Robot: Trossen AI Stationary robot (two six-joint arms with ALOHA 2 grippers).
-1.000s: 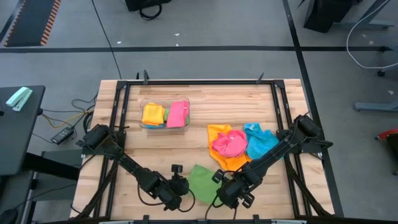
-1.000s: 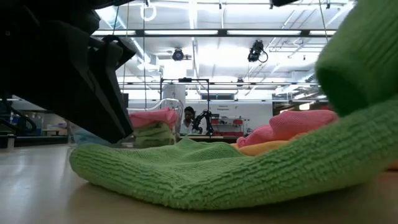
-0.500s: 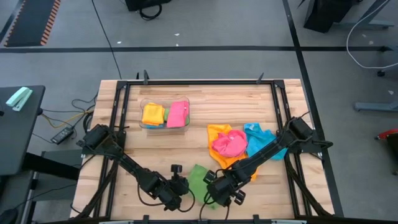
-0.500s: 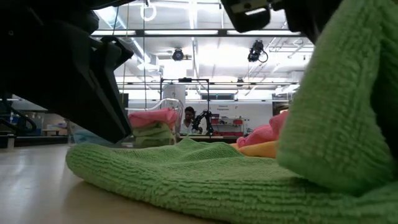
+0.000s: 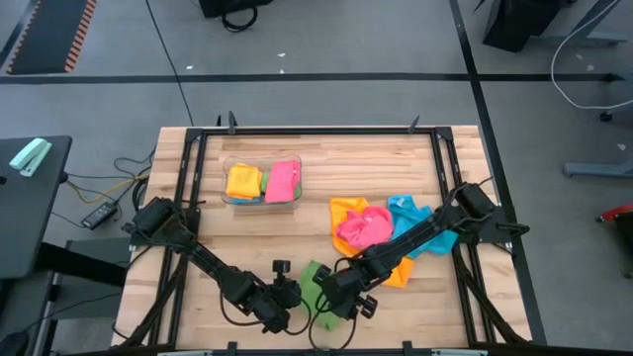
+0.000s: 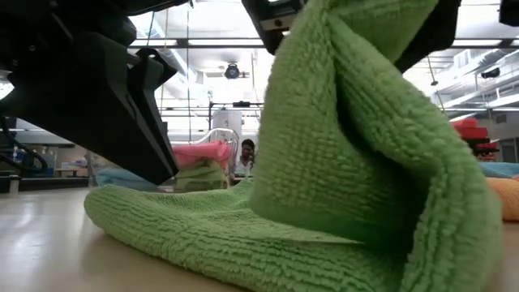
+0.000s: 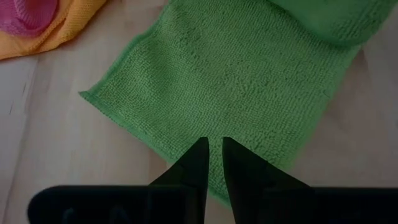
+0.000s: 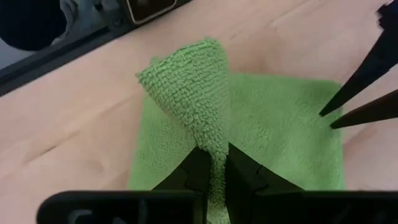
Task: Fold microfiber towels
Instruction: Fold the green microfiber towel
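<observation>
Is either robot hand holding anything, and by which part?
The right hand pinches the green towel by one lifted edge; the left hand hovers above it, holding nothing.

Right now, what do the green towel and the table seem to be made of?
The green towel looks like soft microfiber cloth: its surface shows short fuzzy loops in rows, with no shine, and it drapes in folds where the right gripper lifts it. The table looks like pale wood, probably joined planks, since long grain lines run across a smooth top.

Green towel (image 5: 315,280); pink (image 5: 363,228), orange (image 5: 346,211), blue towels (image 5: 408,221)
</observation>
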